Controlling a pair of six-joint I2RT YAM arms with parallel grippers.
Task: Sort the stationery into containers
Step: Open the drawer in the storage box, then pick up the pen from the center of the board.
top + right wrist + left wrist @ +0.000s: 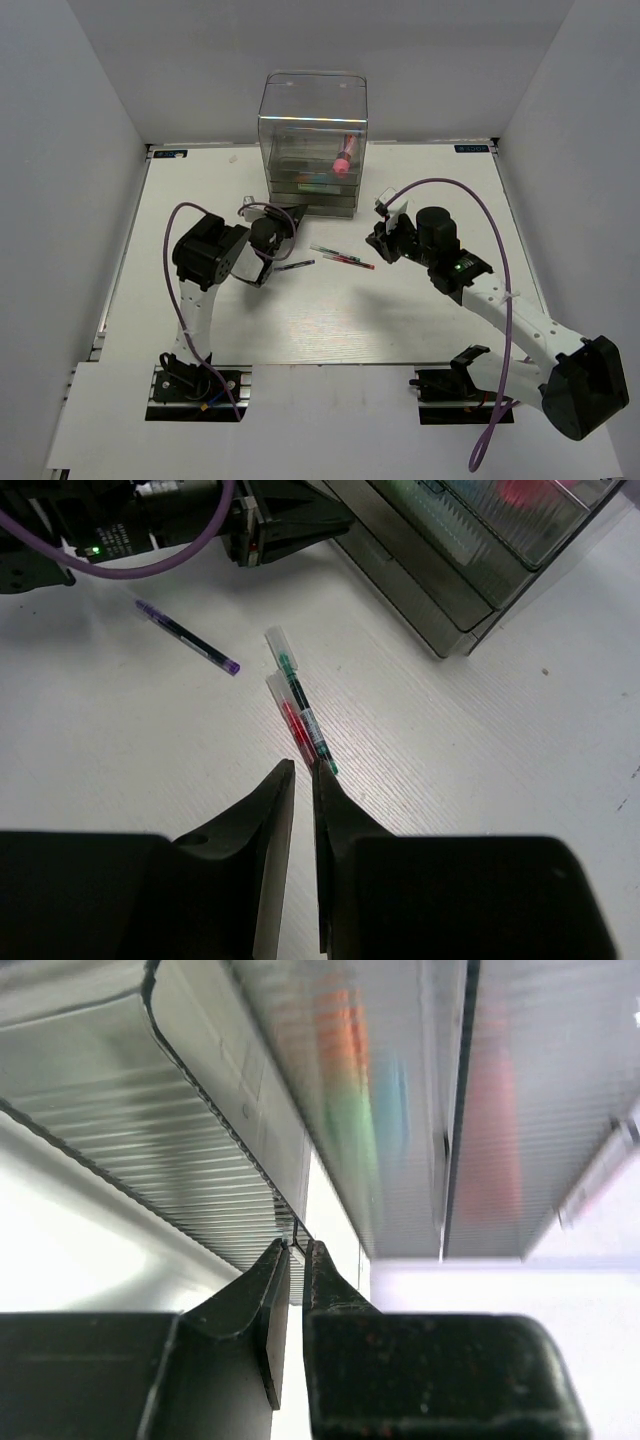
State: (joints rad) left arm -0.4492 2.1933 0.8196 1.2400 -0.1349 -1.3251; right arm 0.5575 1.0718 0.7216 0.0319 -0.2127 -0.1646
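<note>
Right claw hangs well above the table with its jaws drawn almost together, only a thin slit between them, and it holds nothing. Directly ahead of its tips, nearly under them, lie two thin pens touching side by side: a red pen and a green pen, both pointing away from the claw. This placement suggests the claw is lining up to pick one of them. A purple pen lies alone farther ahead and to the left, well apart from the pair.

Across from it, the left claw points at the lower front of the clear organizer, its tips right at the edge of a ribbed grey drawer. Its jaws are also nearly together. Whether they pinch the drawer lip cannot be told. The position suggests it is there to pull a drawer open so that pens can go in.

Beyond both claws, a pink tube leans inside the organizer's tall top bin, and blurred orange, green and blue shapes show through the drawers.
</note>
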